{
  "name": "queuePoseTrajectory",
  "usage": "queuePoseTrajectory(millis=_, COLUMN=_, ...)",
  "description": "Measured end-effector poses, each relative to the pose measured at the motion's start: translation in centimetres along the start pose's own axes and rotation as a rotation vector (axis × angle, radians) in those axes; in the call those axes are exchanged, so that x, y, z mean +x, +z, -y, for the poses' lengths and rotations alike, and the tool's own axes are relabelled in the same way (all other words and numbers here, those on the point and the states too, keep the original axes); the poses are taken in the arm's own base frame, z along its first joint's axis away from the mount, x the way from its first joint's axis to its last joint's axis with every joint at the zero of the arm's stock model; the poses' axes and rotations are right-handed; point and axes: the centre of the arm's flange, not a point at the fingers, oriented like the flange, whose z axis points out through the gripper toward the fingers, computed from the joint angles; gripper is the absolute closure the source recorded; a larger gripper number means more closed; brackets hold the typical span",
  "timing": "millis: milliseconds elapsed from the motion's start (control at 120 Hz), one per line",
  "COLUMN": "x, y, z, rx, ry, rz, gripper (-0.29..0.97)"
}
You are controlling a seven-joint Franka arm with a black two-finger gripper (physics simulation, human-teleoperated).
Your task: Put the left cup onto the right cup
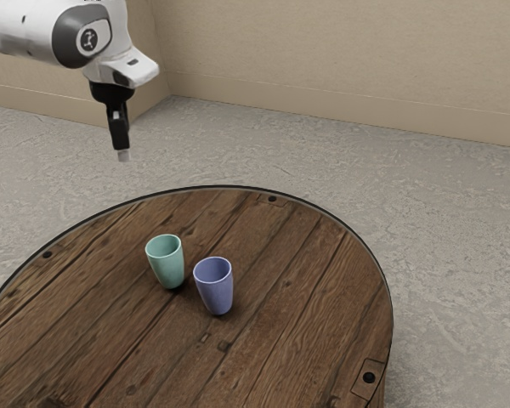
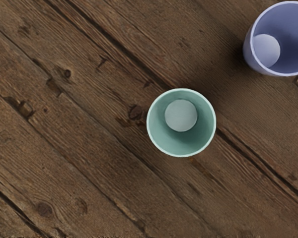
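Two cups stand upright and close together on the round wooden table (image 1: 85,340). The left one is a teal cup (image 1: 166,260) and the right one is a lavender cup (image 1: 213,285), a small gap apart. My gripper (image 1: 123,155) hangs high above the table's far left side, pointing straight down, well above and behind the teal cup and touching nothing. Seen from above in the wrist view, the teal cup (image 2: 181,122) is almost directly under my hand, with the lavender cup (image 2: 279,37) off to one side of it. Both cups look hollow inside.
The table top (image 2: 64,148) is dark planks with a black rim and bolt heads (image 1: 370,376) near the edge. Around it lie a grey speckled floor (image 1: 442,212) and a beige wall (image 1: 340,51) behind.
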Motion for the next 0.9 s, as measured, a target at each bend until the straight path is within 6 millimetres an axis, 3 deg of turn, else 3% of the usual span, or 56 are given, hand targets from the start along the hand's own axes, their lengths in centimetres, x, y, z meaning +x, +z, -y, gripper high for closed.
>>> queuePoseTrajectory(millis=133, x=0.2, y=1.8, z=0.4, rx=-0.026, ry=0.006, rz=0.016, gripper=0.0)
queuePoseTrajectory(millis=525, x=3.3, y=13.5, z=3.3, rx=-0.106, ry=0.06, rz=0.063, gripper=0.0)
queuePoseTrajectory(millis=900, x=7.0, y=20.2, z=3.1, rx=-0.109, ry=0.168, rz=0.051, gripper=0.0)
